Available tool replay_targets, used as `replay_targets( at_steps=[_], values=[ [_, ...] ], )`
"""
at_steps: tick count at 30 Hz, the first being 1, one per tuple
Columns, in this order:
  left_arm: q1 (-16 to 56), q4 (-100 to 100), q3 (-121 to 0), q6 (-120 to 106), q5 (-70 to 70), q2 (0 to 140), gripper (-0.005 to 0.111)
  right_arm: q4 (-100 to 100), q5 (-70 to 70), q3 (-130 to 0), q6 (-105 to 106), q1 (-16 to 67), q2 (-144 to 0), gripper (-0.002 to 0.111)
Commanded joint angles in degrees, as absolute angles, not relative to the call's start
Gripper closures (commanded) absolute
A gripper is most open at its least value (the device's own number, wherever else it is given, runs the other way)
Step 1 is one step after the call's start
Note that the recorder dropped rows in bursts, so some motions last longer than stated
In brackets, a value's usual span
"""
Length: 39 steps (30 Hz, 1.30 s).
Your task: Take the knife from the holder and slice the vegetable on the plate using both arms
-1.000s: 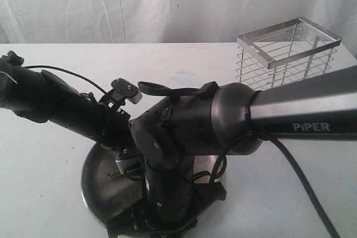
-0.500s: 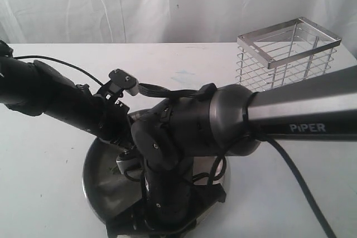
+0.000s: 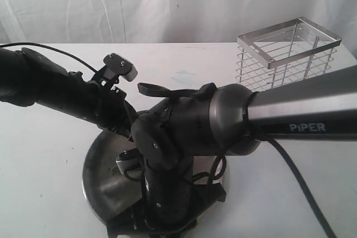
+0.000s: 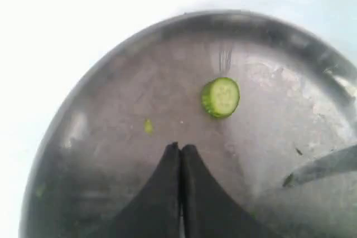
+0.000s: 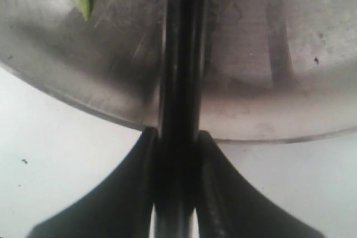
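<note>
Bearing white PIPER lettering (image 3: 308, 127), right arm (image 3: 301, 101) with knife (image 5: 178, 82) over plate (image 3: 100, 174).

This looks like a robotics lab set-up rather than a lived-in kitchen. A white cloth (image 3: 111, 4) hangs in folds as a backdrop behind a plain white desk (image 3: 44, 188). Two black robot arms (image 3: 290, 110), one labelled PIPER, trail cables (image 3: 304, 192) over it. The kitchenware on it, a wire holder (image 3: 287, 54) and a steel plate (image 3: 97, 176), sits like props.
</note>
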<state>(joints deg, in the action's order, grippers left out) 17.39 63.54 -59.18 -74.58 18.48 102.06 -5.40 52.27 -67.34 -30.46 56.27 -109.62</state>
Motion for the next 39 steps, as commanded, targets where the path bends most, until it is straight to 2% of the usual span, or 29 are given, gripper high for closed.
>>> replay_targets(
  at_steps=[1,21,25,29,39],
  values=[
    [17.3,61.2,-58.8,-74.2,21.1,100.2,0.107,-4.5,52.6,-66.8,-29.7,56.3,-109.7,0.108],
    [17.3,57.8,-56.1,-74.5,17.5,103.4,0.107,-4.7,52.7,-66.8,-29.7,56.2,-109.1,0.108],
    [17.3,60.0,-56.1,-75.1,17.2,104.7,0.107,-4.7,52.7,-66.8,-29.7,56.2,-109.1,0.108],
    [17.3,71.1,-57.0,-71.9,16.5,106.5,0.107,-4.9,52.8,-66.8,-29.7,56.2,-109.1,0.108],
    [17.3,68.8,-57.3,-71.8,17.5,109.2,0.107,-4.9,53.1,-66.8,-29.7,56.2,-109.1,0.108]
  ],
)
